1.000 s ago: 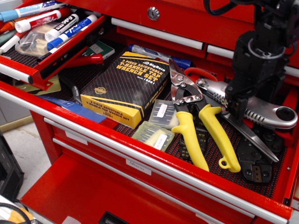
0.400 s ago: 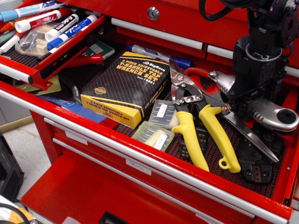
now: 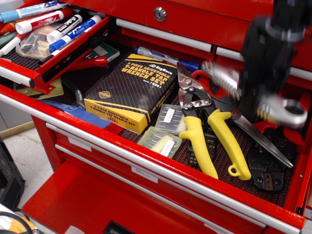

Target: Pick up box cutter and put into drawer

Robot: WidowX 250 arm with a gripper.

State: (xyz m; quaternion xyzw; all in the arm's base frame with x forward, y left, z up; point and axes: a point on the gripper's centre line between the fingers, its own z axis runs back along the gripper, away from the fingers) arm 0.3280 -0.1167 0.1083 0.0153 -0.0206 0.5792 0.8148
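The box cutter [image 3: 288, 111] is a long silver-grey tool with a ridged body and a ringed end. It hangs blurred above the right part of the deep drawer, across my black gripper [image 3: 257, 95]. The gripper is shut on the cutter's middle and holds it just above the red-handled scissors [image 3: 204, 78], beside the yellow-handled snips [image 3: 222, 141]. My fingertips are smeared by motion. The shallow red drawer [image 3: 73, 51] with a thin front lip and black mesh liner stands open at the upper left, holding markers [image 3: 73, 31].
The deep drawer with a silver front rail [image 3: 146, 163] holds a black-and-yellow wrench set box [image 3: 134, 90], small clear plastic cases [image 3: 161, 141], black crimping pliers [image 3: 265, 170] and a blue marker [image 3: 161, 56]. A closed drawer front with a lock [image 3: 160, 13] is behind.
The gripper closed on the box cutter and rose with it. The cutter has lifted off the scissors and crimping pliers and now hangs tilted and motion-blurred. Nothing else moved.
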